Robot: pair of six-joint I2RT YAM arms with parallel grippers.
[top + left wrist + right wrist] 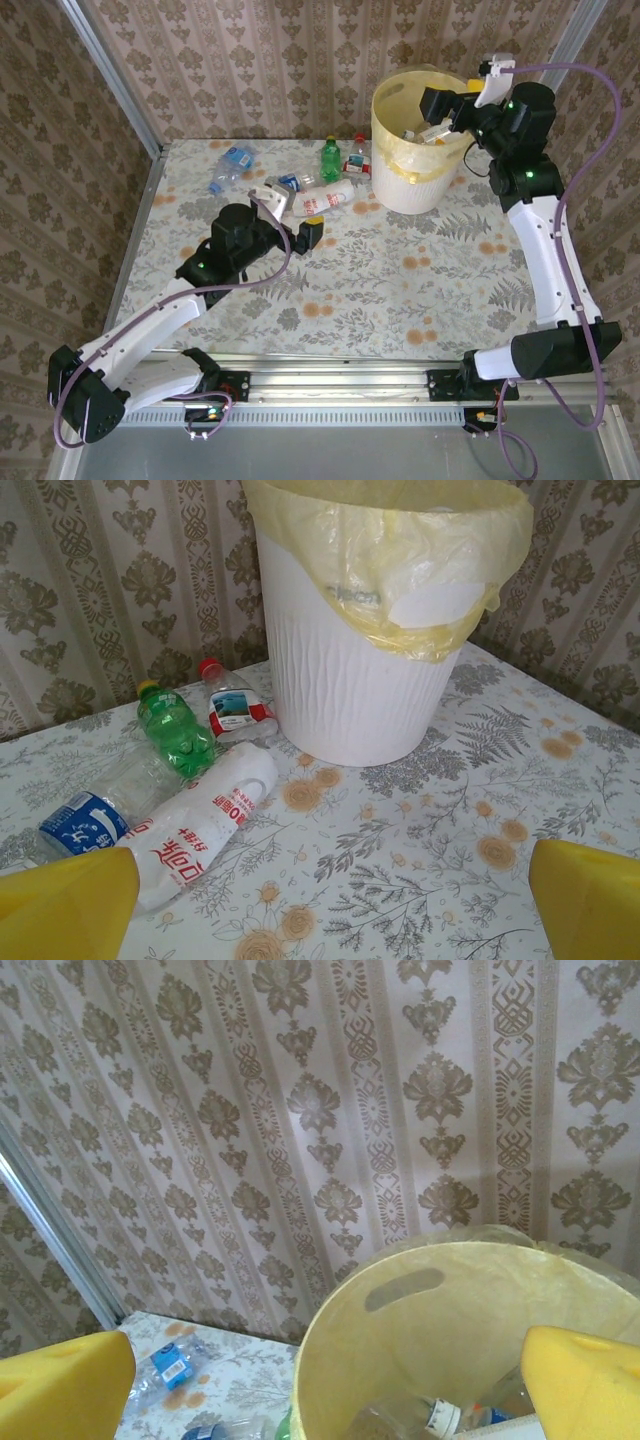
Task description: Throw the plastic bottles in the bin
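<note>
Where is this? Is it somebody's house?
Probably not: it looks like a robot practice booth. White robot arms are bolted to a metal rail, patterned wallpaper panels box in the flowery table, and a white bucket with a yellow bag liner stands on it.

One bin, two grippers, and bottles in three places.

There is one bin [350,680], straight ahead of the left gripper [327,902]. Ahead and to the left of this gripper lie four bottles: one green bottle [175,728], one bottle with a red cap [237,712], one big bottle with a white label [205,830] and one clear bottle with a blue label [88,820]. Further to its left is another blue-labelled bottle [237,157], just one as it seems. Under the right gripper [322,1388], the bottles inside the bin [440,1417] are at least two; the exact number I cannot tell.
</note>
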